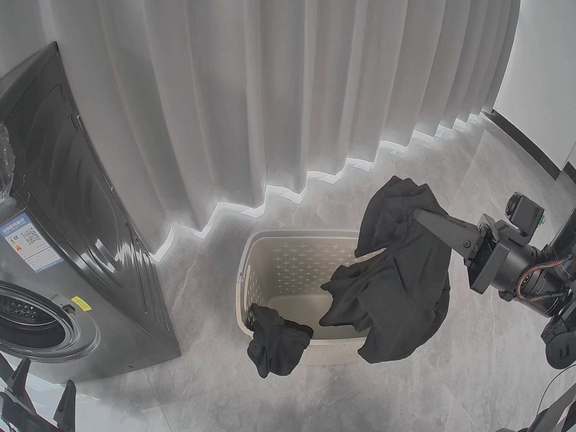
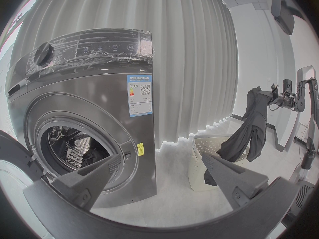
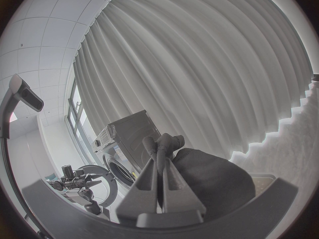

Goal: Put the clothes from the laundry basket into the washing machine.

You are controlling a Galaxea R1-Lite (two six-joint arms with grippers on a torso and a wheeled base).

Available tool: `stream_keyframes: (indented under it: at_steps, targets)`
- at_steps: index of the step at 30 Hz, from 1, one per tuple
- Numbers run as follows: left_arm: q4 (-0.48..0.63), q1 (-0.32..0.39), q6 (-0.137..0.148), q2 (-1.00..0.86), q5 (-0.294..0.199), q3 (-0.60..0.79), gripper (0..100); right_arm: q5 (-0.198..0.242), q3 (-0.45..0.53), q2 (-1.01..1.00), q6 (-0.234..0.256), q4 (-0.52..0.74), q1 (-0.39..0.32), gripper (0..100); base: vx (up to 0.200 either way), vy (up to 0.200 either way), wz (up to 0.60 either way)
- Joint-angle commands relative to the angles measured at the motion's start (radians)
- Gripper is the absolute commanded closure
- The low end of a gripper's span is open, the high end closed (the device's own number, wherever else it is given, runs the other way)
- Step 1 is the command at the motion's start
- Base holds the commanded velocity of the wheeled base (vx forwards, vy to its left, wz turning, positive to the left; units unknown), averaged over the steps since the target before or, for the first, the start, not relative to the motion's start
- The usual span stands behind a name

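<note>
The right gripper [image 1: 419, 214] is holding the black garment [image 1: 402, 283] above the laundry basket [image 1: 282, 234], and it should probably be lifting the hanging hem clear before swinging toward the washing machine [image 2: 99, 93], where the left gripper [image 2: 161, 156] is hovering wide open

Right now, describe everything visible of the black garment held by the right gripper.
The black garment is soft, matte cloth, crumpled into loose folds. The right gripper pinches a bunched fold near its top, so it hangs over the right side of the beige laundry basket. Its lower folds trail into the basket and across its front rim.
</note>
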Motion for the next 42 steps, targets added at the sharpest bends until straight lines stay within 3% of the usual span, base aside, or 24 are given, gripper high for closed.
stream_keyframes:
  at_steps: [1,10,15,21,37,42]
  targets:
    - [0.001,0.0,0.0,-0.015,0.001,0.018,0,-0.001,0.001,0.005,-0.001,-0.001,-0.01,100,0.0,0.0,0.0]
    - [0.001,0.0,0.0,-0.015,0.001,0.018,0,0.007,-0.026,0.003,-0.018,0.002,-0.024,100,-0.067,0.0,0.0]
    - [0.001,0.0,0.0,-0.015,0.001,0.018,0,0.053,-0.02,0.009,-0.018,-0.004,-0.025,100,-0.12,0.0,0.0]
    - [-0.001,0.0,0.0,-0.015,0.001,0.018,0,0.067,-0.025,0.017,-0.015,-0.01,-0.025,100,0.0,0.0,0.0]
    - [-0.001,0.0,0.0,-0.015,0.001,0.018,0,0.068,-0.062,0.023,0.014,-0.012,-0.042,100,-0.188,0.0,0.0]
    - [-0.001,0.0,0.002,-0.015,0.001,0.018,0,0.065,-0.046,0.025,0.026,-0.01,-0.033,100,0.0,0.0,0.0]
